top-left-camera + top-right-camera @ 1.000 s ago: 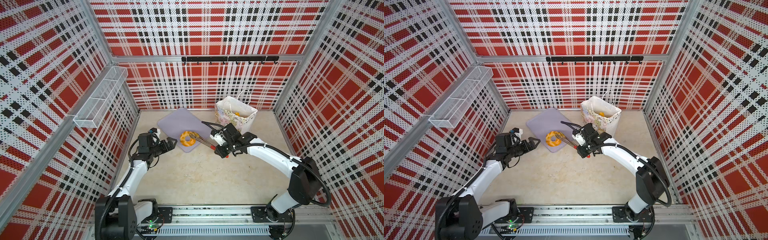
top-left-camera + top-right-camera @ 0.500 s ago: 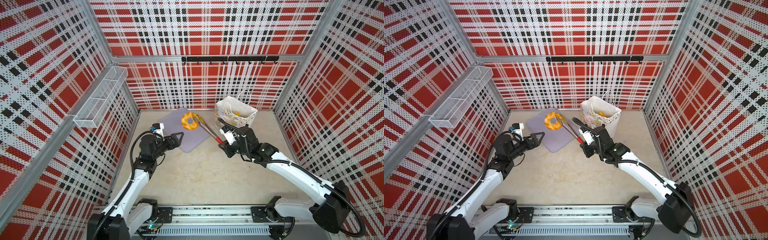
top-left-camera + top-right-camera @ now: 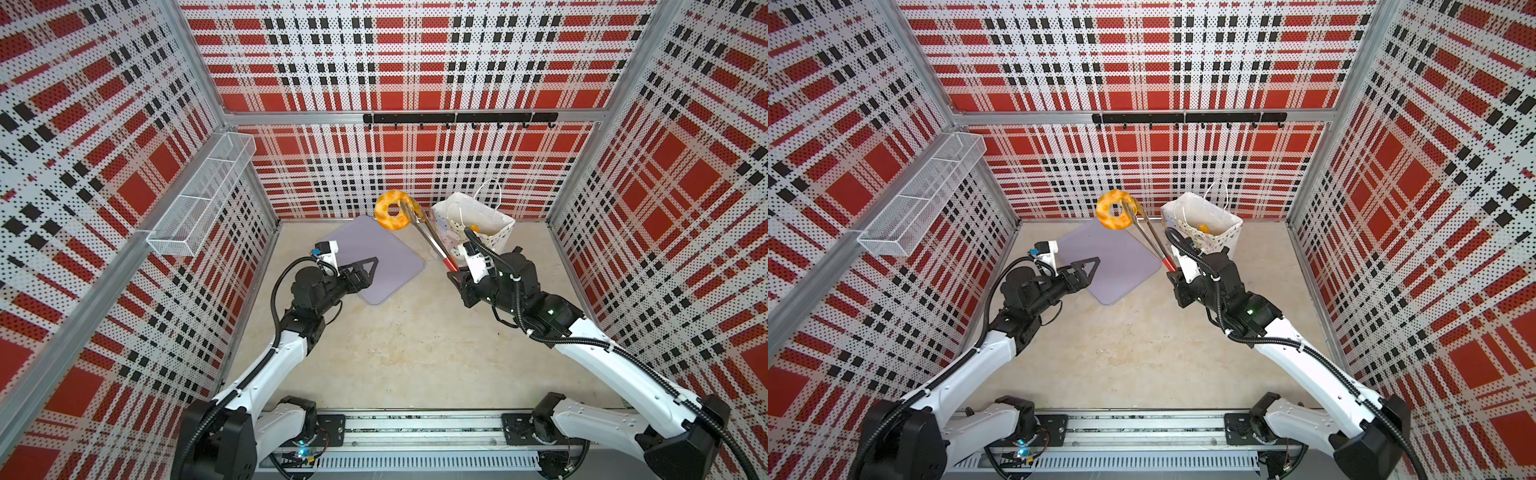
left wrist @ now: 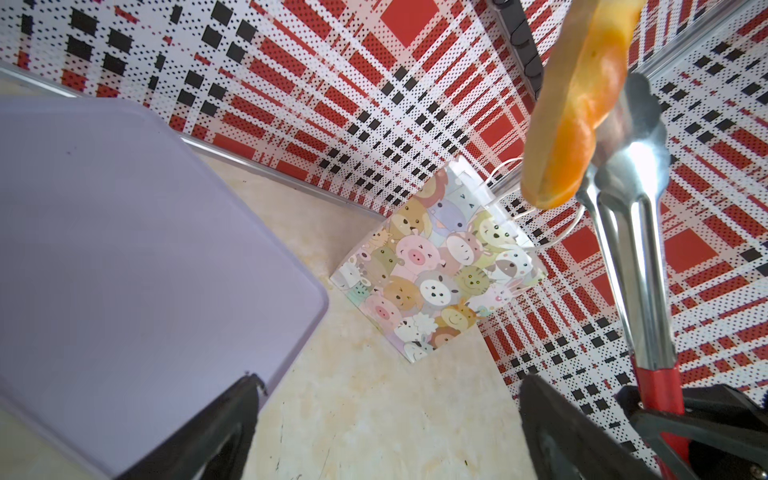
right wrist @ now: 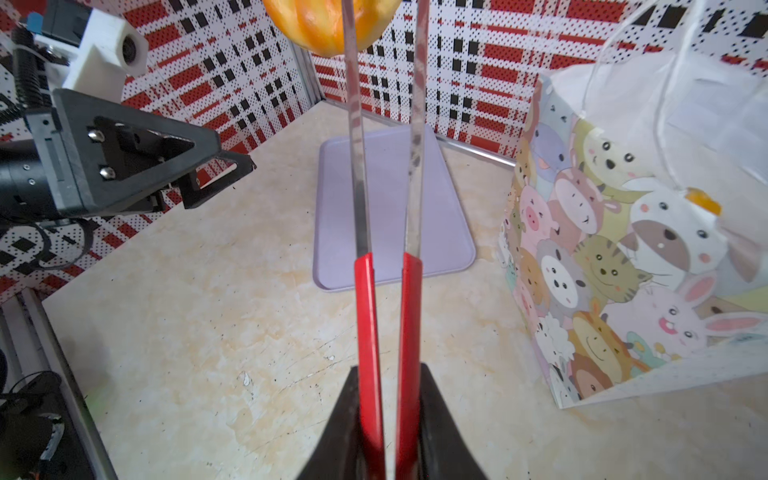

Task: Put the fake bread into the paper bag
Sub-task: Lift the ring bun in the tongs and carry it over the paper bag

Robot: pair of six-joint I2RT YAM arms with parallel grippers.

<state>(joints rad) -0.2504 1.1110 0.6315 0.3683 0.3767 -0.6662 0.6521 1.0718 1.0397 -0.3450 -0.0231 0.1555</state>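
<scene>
ring doughnut (image 3: 392, 215), pinched in the tongs (image 3: 430, 241) that the right end effector (image 3: 456, 277) squeezes, hangs high beside the paper bag (image 3: 500, 235); centre it over the mouth, lower, then release, left end effector (image 3: 370, 268) spread empty.

**Robot body.** In both top views, the left arm (image 3: 266, 374) and right arm (image 3: 615, 365) are showing white shell links joined by black joint housings. Ribbed black cable conduit (image 3: 516, 299) is looping along each. A silver rail (image 3: 415, 428) is spanning the lower edge of the frame. The left gripper (image 3: 373, 264) is displaying black triangular cut-out fingers with silver screws (image 5: 107, 172). A white camera block (image 5: 108, 45) is standing out in the upper left of the right wrist view.
</scene>
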